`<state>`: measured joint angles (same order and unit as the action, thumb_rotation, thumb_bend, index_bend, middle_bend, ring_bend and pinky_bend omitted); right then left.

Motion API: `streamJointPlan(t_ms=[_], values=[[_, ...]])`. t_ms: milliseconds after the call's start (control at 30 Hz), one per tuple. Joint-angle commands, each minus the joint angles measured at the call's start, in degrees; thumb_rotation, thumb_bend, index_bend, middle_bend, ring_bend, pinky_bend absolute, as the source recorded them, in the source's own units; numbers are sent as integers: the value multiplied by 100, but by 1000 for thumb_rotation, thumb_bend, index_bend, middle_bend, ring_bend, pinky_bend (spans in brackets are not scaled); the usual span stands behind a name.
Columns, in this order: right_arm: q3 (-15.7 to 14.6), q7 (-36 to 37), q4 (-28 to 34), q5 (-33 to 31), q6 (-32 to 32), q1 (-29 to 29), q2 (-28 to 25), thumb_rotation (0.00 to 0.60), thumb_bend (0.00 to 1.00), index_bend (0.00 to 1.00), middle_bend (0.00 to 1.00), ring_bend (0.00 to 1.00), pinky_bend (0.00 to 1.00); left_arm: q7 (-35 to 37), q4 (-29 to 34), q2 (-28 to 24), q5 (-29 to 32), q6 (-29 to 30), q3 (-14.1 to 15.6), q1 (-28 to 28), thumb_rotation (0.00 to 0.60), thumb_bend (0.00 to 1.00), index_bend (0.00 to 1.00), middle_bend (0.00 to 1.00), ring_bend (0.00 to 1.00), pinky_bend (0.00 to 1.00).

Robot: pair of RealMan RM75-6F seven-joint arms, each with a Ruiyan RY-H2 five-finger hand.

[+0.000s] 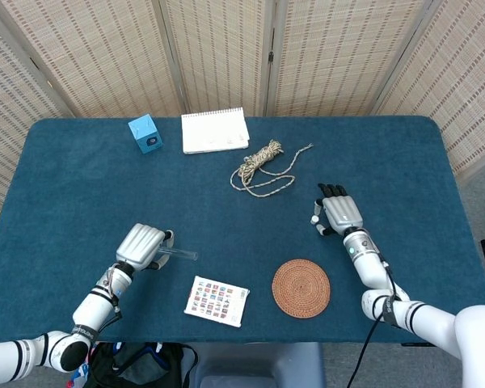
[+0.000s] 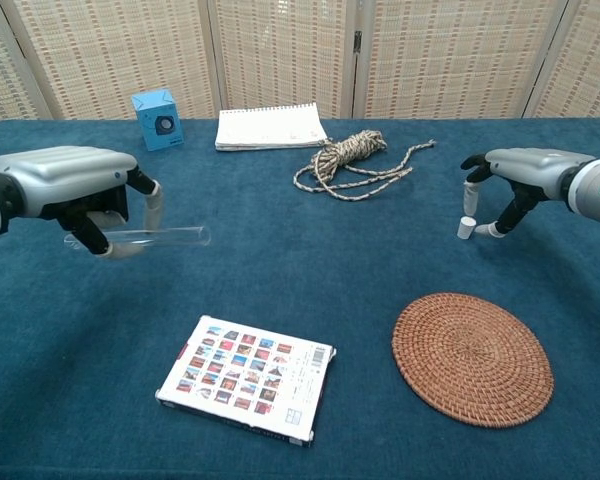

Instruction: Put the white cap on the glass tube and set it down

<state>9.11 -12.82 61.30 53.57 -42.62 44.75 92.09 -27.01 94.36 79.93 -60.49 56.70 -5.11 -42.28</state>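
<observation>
The left hand (image 2: 75,185), at nine o'clock on the table (image 1: 81,174), is gripping the glass tube (image 2: 145,237) level, open end presumably offered rightward, while the right hand (image 2: 515,180), fingers parted and empty, is straddling the white cap (image 2: 466,227) at three o'clock, apparently to pinch it.

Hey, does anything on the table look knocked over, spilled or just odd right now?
Nothing stands out. The white cap stands upright beside the right hand; the left hand holds the glass tube level above the table. The rope lies loosely coiled, unspilled.
</observation>
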Motion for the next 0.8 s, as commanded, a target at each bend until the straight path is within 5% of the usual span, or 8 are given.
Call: streamJointPlan(t_ms=[33, 800], values=[[30, 1, -87, -8, 66, 25, 61, 600, 301, 448, 58, 0, 0, 9, -10, -3, 2, -5, 1, 3, 600, 410, 547, 969, 991, 1000], [172, -111, -403, -32, 281, 138, 298, 600, 331, 501, 100, 0, 0, 109, -141, 41, -26, -64, 7, 16, 600, 410, 547, 969, 991, 1000]])
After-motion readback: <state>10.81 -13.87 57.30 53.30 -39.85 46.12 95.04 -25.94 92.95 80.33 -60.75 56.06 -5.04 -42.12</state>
